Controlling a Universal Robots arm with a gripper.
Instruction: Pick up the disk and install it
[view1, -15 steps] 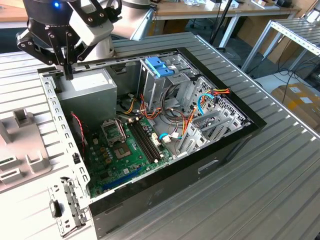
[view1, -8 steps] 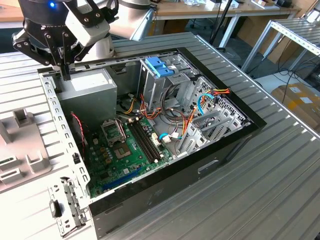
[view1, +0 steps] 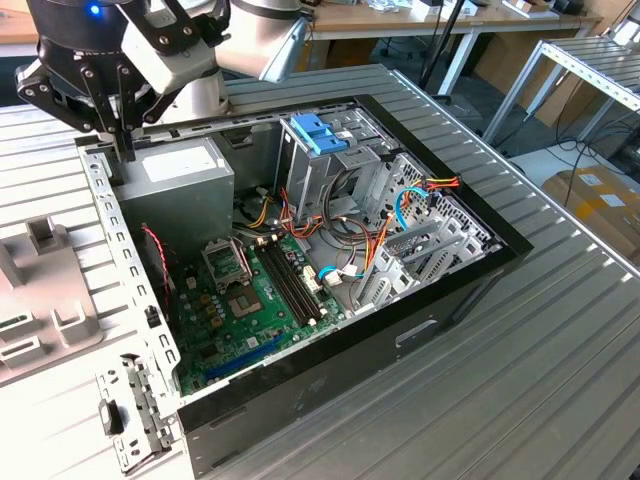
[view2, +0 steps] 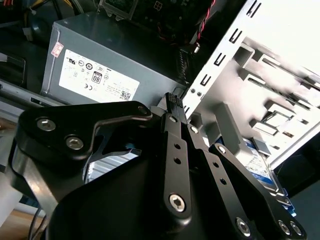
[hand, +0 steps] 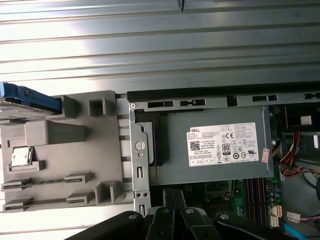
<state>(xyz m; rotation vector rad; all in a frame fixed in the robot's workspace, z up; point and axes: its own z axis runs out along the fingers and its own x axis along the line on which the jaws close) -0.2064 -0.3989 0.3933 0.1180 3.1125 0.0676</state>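
One disk (view2: 256, 162) resting on grey tray (hand: 100, 150), open computer case (view1: 330, 375) holding power supply (hand: 215, 145), fingers (view2: 173, 106) pressed together, empty

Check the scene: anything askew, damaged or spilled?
Nothing damaged or spilled. The disk lies outside the open case, on the grey holder beside it; cables run loose inside the case.

The ribbed metal tabletop (view1: 560, 330) carries an open computer case (view1: 330, 370) lying on its side. A grey plastic fixture (view1: 45, 290) rests on the tabletop just beside the case, at the exterior view's left.
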